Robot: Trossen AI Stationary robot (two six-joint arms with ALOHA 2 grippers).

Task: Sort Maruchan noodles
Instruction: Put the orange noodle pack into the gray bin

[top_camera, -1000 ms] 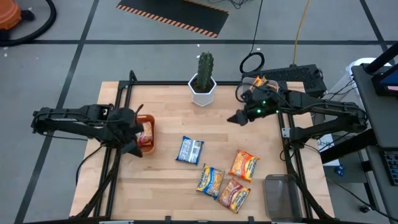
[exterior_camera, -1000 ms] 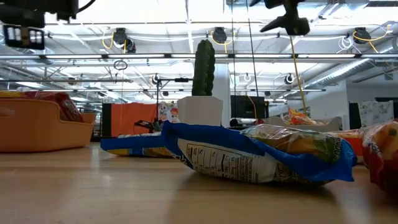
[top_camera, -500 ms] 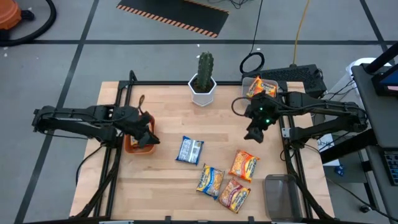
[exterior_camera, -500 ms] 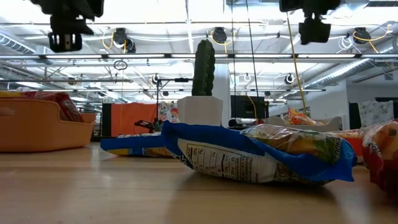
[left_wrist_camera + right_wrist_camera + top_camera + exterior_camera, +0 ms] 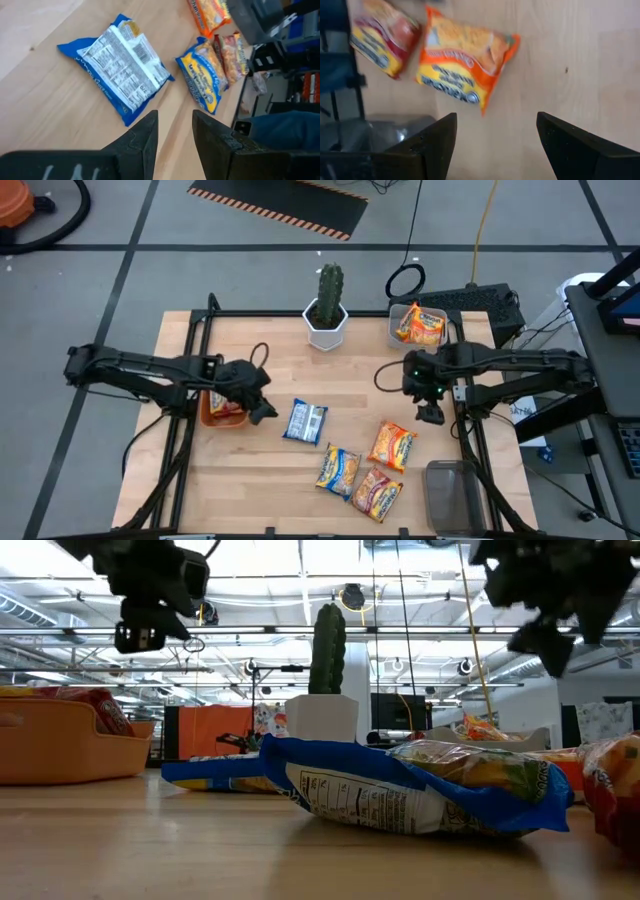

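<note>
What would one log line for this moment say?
left gripper: empty, near blue packet | right gripper: open, above orange packet

Glossy, crinkled plastic noodle packets (image 5: 305, 421) lie on a smooth, pale wooden table (image 5: 270, 470), beside a matt white pot (image 5: 326, 328).

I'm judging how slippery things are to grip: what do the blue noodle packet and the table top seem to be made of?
The blue rectangular noodle packet looks like thin glossy plastic film: it wrinkles, puffs up and catches highlights. The pale table top looks like wood with a smooth matte finish, going by its visible plank lines and grain, though it could be a laminate.
</note>
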